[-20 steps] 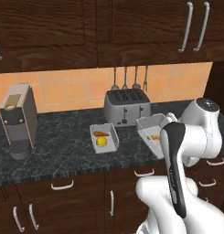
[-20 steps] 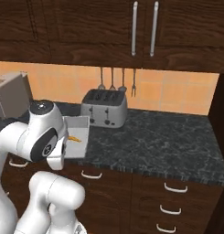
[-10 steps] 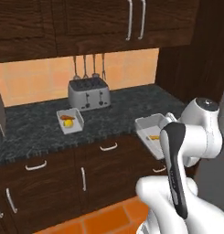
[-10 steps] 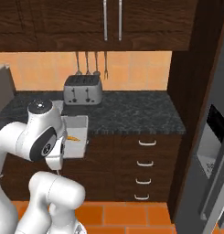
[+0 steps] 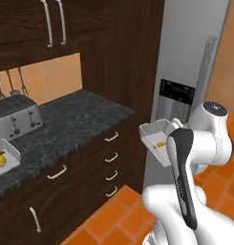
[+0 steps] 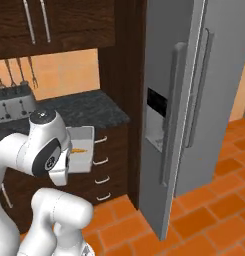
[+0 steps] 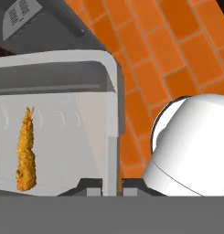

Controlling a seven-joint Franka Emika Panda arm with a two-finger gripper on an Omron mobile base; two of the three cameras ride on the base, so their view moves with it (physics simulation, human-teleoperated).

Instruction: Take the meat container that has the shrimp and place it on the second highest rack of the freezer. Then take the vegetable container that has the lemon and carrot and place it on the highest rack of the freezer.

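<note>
You have the meat container (image 7: pixel 63 100) clamped at its right wall by the gripper (image 7: pixel 111 185), whose 2 fingertips sit nearly closed at the bottom centre of the hand view. 1 shrimp (image 7: pixel 25 151) lies on the tray floor at the left of that frame. In the left base view the tray (image 5: pixel 156 136) hangs at centre right, in front of the freezer (image 5: pixel 195 57) and its dark dispenser panel (image 5: pixel 175 93). The vegetable container (image 5: pixel 4 158), with the lemon (image 5: pixel 0 162), sits on the counter (image 5: pixel 75 119) at the far left edge.
</note>
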